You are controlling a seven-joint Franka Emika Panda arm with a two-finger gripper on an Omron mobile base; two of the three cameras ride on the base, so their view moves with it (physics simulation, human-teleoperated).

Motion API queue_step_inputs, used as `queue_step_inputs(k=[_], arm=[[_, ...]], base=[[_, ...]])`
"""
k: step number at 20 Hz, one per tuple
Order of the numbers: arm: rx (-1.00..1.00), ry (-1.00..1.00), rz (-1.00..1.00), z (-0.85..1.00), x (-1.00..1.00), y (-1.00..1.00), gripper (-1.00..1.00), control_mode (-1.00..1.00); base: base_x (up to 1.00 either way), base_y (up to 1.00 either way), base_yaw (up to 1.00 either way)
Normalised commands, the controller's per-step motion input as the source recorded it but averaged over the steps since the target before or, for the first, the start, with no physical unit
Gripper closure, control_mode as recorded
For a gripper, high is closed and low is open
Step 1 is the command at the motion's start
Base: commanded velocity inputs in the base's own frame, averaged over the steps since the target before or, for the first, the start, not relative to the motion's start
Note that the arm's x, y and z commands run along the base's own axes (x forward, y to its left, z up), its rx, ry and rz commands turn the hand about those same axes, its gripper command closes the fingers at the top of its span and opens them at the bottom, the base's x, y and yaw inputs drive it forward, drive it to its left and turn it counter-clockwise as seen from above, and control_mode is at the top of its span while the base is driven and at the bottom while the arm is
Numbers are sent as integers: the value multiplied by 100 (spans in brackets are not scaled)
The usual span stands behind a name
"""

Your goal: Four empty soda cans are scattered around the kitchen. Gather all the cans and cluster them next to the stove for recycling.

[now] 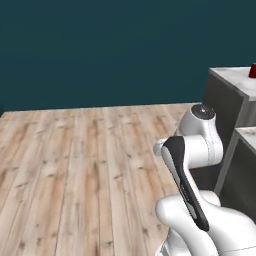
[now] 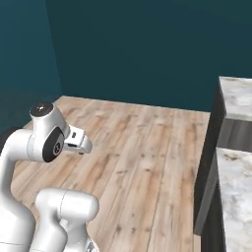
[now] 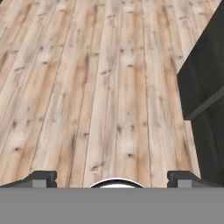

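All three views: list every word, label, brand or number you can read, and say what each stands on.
None: no readable text anywhere.
Red can at the counter edge: cut off by the frame, no label legible.
Arm, open hand, wooden floor and dark cabinet: plain, no markings.

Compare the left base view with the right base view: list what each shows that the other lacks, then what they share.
Left base view alone: a red soda can at the right edge, standing on the far counter. Right base view alone: a corner where two teal walls meet. Both share the plank floor, the teal wall, dark cabinet sides and the white arm.
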Motion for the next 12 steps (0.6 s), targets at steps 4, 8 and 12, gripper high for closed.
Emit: queue_step_inputs(k=[4,8,12], arm=[[0,0,0,0,0,0,-100,100],[0,0,0,0,0,0,-100,100],[0,0,0,0,0,0,-100,100]], base=[[71,50,-22],[75,52,-20],[75,51,-21]])
